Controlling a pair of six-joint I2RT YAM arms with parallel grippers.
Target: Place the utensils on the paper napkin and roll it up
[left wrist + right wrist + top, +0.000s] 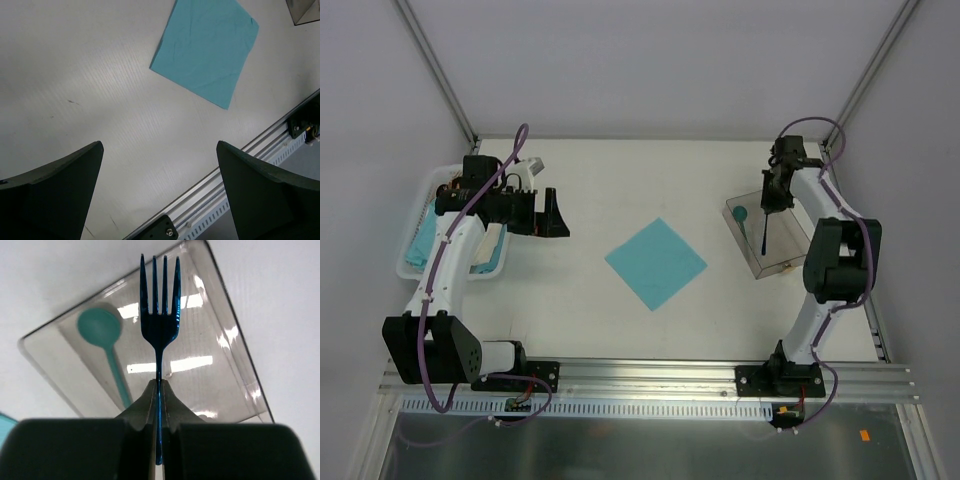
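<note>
- Blue plastic fork [160, 325], dark and slim, is pinched by its thin handle in the right gripper [159, 390], tines pointing away from the fingers.
- Under it, a clear tub [235, 355] holds a teal spoon [100, 330].
- The left gripper [159, 150] hangs with fingers spread wide.
- The paper napkin [655, 263], a flat teal square, lies mid-table [620, 180] on a matte white surface between pale walls [640, 60].

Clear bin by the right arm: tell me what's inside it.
A teal spoon lies inside. The right claw, shut on a blue fork, hides the spoon's handle end and part of the bin.
</note>
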